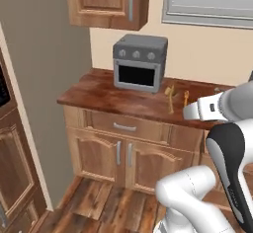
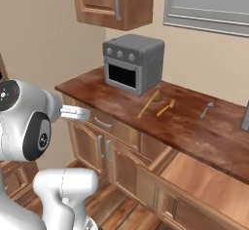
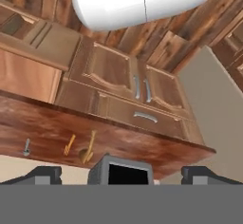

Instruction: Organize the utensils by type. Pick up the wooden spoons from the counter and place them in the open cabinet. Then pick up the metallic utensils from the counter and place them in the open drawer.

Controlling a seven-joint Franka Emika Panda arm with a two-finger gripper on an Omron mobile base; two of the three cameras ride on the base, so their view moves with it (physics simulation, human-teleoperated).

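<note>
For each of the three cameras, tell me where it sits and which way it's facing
Left base view: behind the arm on its left, looking forward and down at the counter and toaster oven; white arm at lower right.
Right base view: behind on the right, same counter, plus the open drawer; arm at lower left.
Hand view: on the hand, rolled upside down, open end effector at bottom.
All share the wooden spoon and fork.
</note>
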